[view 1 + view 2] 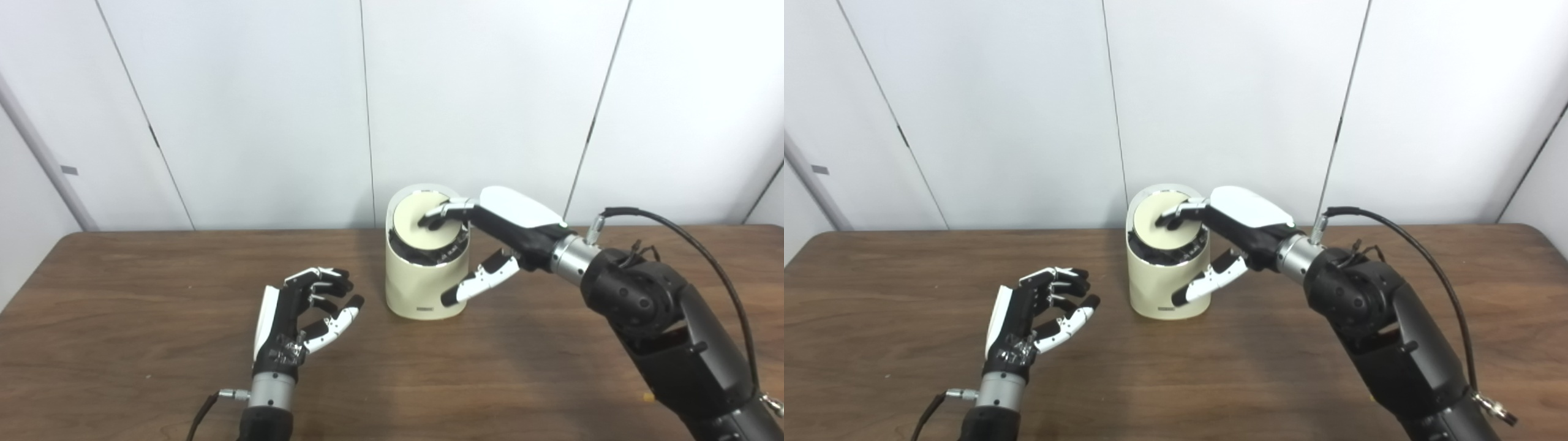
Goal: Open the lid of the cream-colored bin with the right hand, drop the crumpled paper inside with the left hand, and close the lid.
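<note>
Bin (422, 282) at frame centre looks light, rigid plastic; right hand (490, 236) fingers, spread, press its swing lid (425, 228). Left hand (306, 318), lower left, curls loosely, empty.

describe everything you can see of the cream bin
The cream-colored bin is a small, upright, smooth cylinder that looks like plastic, with a small dark label near its base. Its round lid is tilted into the opening, showing a dark gap at the front. It stands on the wooden table near the back edge. The right robot hand presses fingertips on the lid, thumb beside the wall.
</note>
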You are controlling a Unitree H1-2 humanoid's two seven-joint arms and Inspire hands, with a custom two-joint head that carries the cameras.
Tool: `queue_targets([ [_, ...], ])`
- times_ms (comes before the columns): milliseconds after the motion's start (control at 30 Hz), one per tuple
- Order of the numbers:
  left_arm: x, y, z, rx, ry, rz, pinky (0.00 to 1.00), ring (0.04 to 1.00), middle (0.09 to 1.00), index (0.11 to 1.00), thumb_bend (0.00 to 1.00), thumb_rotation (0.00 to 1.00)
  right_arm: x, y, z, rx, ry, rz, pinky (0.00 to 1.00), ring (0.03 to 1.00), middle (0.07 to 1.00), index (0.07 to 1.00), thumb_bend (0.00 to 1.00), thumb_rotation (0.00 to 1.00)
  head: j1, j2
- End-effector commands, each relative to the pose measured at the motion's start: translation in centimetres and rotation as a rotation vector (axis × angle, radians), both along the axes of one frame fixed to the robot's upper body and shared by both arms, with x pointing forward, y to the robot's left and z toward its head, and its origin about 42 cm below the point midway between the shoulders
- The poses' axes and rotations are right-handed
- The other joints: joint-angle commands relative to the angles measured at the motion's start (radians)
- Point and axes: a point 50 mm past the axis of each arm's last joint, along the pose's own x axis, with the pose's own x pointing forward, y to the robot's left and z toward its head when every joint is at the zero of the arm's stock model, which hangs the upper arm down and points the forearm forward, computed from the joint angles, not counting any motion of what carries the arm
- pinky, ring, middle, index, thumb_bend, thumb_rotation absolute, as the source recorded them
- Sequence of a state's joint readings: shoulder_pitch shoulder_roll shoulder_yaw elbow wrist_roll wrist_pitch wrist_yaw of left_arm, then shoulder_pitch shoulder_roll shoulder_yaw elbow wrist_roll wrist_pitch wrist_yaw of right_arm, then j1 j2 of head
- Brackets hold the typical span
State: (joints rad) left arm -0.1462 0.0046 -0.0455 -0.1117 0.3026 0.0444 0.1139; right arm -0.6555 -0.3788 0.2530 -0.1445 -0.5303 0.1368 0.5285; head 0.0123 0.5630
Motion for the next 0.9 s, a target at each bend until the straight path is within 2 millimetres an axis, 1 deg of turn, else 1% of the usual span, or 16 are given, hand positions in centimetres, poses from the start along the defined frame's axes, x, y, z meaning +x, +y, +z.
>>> queue_targets([
  [0,0.6,-0.3,2.1,0.0,-0.08,-0.009,0.5,0.616,0.689,0.498,0.5,0.06,0.3,-0.3,3.9,0.069,-0.118,-0.003,0.75,0.876,0.885,0.868,0.7,0.46,0.002,0.001],
  [100,0.6,-0.2,2.1,-0.001,-0.081,-0.013,0.51,0.621,0.691,0.498,0.5,0.06,0.6,-1.0,4.7,0.113,-0.134,-0.016,0.73,0.881,0.903,0.888,0.71,0.47,0.005,0.001],
  [200,0.6,-0.2,2.1,-0.001,-0.082,-0.017,0.51,0.623,0.693,0.498,0.5,0.06,0.2,-2.1,5.0,0.175,-0.136,-0.035,0.78,0.901,0.918,0.894,0.72,0.47,0.003,0.002],
  [233,0.6,-0.1,2.1,-0.001,-0.082,-0.017,0.51,0.622,0.694,0.498,0.5,0.06,0.0,-2.6,4.9,0.193,-0.136,-0.045,0.79,0.901,0.919,0.897,0.73,0.46,0.002,0.002],
  [333,0.6,0.0,2.2,0.002,-0.084,-0.016,0.51,0.619,0.692,0.498,0.5,0.06,-0.5,-3.6,4.5,0.217,-0.13,-0.077,0.79,0.896,0.919,0.902,0.73,0.44,-0.001,0.003],
  [367,0.6,0.1,2.3,0.005,-0.085,-0.015,0.51,0.616,0.691,0.498,0.5,0.06,-0.8,-4.0,4.2,0.223,-0.126,-0.087,0.78,0.892,0.919,0.905,0.72,0.41,-0.004,0.004],
  [433,0.7,0.1,2.4,0.014,-0.087,-0.012,0.5,0.616,0.692,0.498,0.5,0.06,-1.3,-4.8,3.2,0.231,-0.114,-0.105,0.78,0.893,0.928,0.912,0.71,0.37,-0.005,0.004],
  [467,0.7,0.2,2.4,0.017,-0.089,-0.011,0.5,0.616,0.692,0.498,0.5,0.06,-1.4,-5.2,2.7,0.236,-0.106,-0.115,0.79,0.899,0.94,0.922,0.71,0.39,-0.007,0.005],
  [500,0.7,0.2,2.5,0.019,-0.092,-0.011,0.5,0.615,0.692,0.498,0.5,0.06,-1.7,-5.7,2.0,0.25,-0.093,-0.126,0.79,0.894,0.938,0.925,0.73,0.41,-0.007,0.005],
  [567,0.8,0.3,2.6,0.025,-0.097,-0.012,0.5,0.614,0.691,0.498,0.5,0.06,-2.2,-6.5,0.7,0.298,-0.066,-0.149,0.76,0.874,0.922,0.917,0.75,0.38,-0.007,0.005],
  [667,0.9,0.5,2.7,0.031,-0.103,-0.013,0.5,0.616,0.691,0.498,0.5,0.05,-3.3,-7.3,-1.3,0.356,-0.04,-0.185,0.74,0.855,0.916,0.904,0.74,0.3,-0.011,0.005],
  [700,1.0,0.5,2.7,0.031,-0.105,-0.014,0.5,0.616,0.691,0.498,0.5,0.05,-3.6,-7.5,-1.9,0.366,-0.035,-0.198,0.75,0.855,0.915,0.905,0.74,0.3,-0.013,0.004],
  [800,1.1,0.6,2.8,0.031,-0.11,-0.019,0.5,0.621,0.69,0.498,0.5,0.05,-4.5,-8.0,-3.4,0.403,-0.024,-0.226,0.75,0.858,0.911,0.906,0.76,0.35,-0.015,0.002],
  [867,1.2,0.6,2.9,0.03,-0.111,-0.019,0.5,0.623,0.69,0.498,0.5,0.06,-5.0,-8.2,-4.2,0.437,-0.017,-0.237,0.75,0.858,0.914,0.906,0.75,0.34,-0.02,0.001],
])
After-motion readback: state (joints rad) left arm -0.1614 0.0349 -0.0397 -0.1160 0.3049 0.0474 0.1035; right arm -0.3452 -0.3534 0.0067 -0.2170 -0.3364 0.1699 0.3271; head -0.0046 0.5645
